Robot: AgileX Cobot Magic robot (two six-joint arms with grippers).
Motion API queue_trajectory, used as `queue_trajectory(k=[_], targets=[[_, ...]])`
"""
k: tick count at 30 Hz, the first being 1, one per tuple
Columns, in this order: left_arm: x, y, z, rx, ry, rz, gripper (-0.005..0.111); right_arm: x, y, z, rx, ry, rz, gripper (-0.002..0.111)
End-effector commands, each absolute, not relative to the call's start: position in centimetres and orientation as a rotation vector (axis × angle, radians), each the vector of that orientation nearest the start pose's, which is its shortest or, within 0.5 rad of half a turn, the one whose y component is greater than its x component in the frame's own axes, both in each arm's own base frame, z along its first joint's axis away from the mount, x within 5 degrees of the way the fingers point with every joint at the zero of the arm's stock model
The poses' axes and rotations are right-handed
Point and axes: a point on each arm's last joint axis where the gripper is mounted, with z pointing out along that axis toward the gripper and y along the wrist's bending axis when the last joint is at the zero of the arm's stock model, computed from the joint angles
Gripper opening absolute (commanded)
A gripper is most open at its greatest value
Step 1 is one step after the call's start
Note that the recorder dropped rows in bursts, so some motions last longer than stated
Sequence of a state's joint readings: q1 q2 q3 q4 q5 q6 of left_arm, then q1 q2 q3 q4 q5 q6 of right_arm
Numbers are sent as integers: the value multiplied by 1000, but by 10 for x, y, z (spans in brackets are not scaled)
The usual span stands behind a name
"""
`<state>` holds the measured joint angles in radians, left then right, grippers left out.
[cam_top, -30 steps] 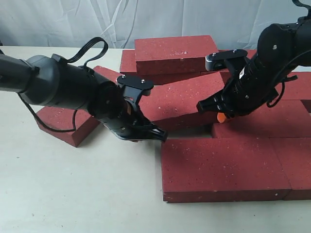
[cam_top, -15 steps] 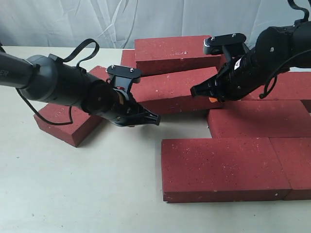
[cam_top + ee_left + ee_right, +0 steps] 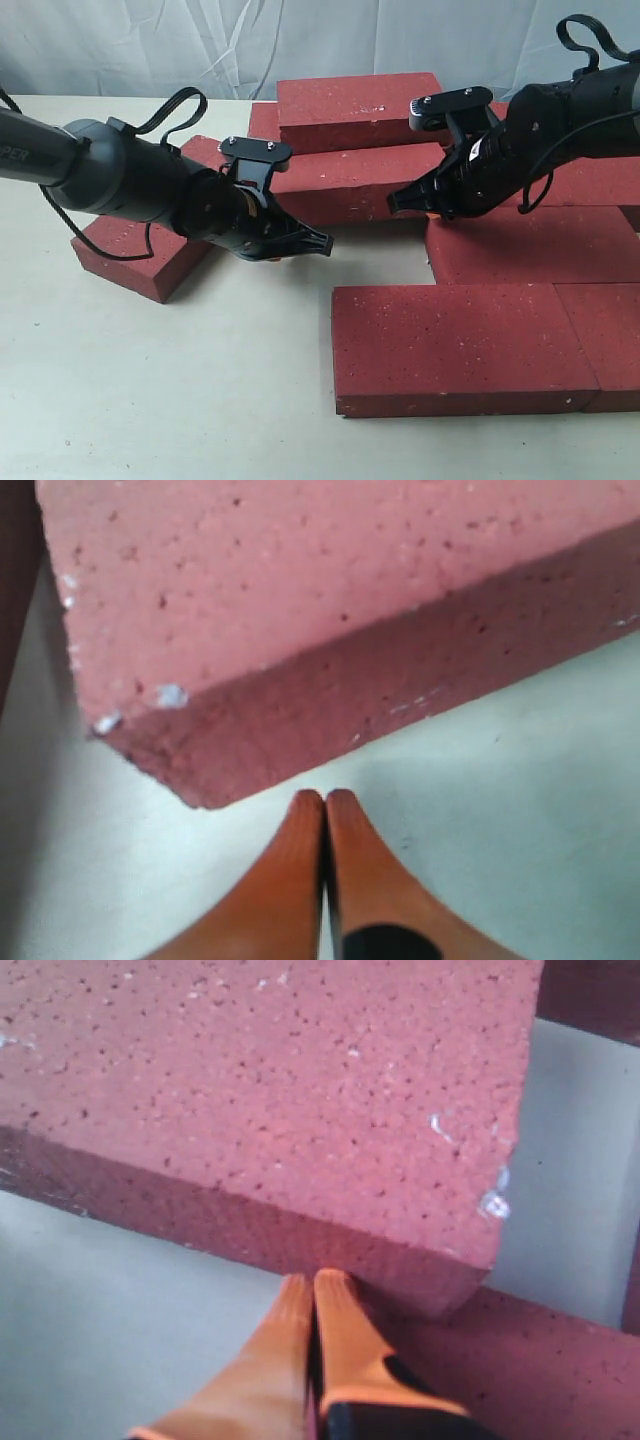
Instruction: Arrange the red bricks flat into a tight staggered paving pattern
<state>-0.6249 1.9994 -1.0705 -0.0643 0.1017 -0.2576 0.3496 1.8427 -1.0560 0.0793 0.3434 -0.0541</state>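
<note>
Both grippers were seen fully closed, orange fingertips (image 3: 298, 840) pressed together, and nothing was held by either. The left gripper (image 3: 318, 243) was placed low over the table (image 3: 150, 400), its tip (image 3: 323, 798) just beside the near left corner of the middle brick (image 3: 350, 185); whether contact was made could not be told. The right gripper (image 3: 398, 202) was set against the near side face of the same brick (image 3: 270, 1090) close to its right corner, the tip (image 3: 313, 1282) apparently touching the lower edge.

The red bricks were dark and matte, rough and dotted with pale specks, with small chips at the corners. The middle brick (image 3: 300, 600) was found lying across the centre of the table, its right end overlapping a flat brick (image 3: 530, 245) on the right. Another brick (image 3: 360, 100) was stacked on the far pile behind it. Two bricks were laid flat and end to end at the near right, the larger one (image 3: 460, 345) touching its neighbour (image 3: 612, 340). One brick (image 3: 140, 258) was left apart on the left, partly hidden by the left arm
</note>
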Motion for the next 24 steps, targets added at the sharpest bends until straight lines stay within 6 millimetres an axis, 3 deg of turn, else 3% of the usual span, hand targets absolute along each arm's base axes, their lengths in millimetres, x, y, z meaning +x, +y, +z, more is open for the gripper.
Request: queue_trajectory(k=[1, 17, 24], targets=[[317, -228, 118, 366, 2521, -396, 0, 345, 127, 163, -477, 2529, 139, -1], [315, -226, 119, 370, 2553, -384, 0, 344, 126, 164, -487, 2542, 129, -1], [305, -220, 152, 401, 2600, -360, 0, 343, 128, 194, -438, 2574, 180, -1]])
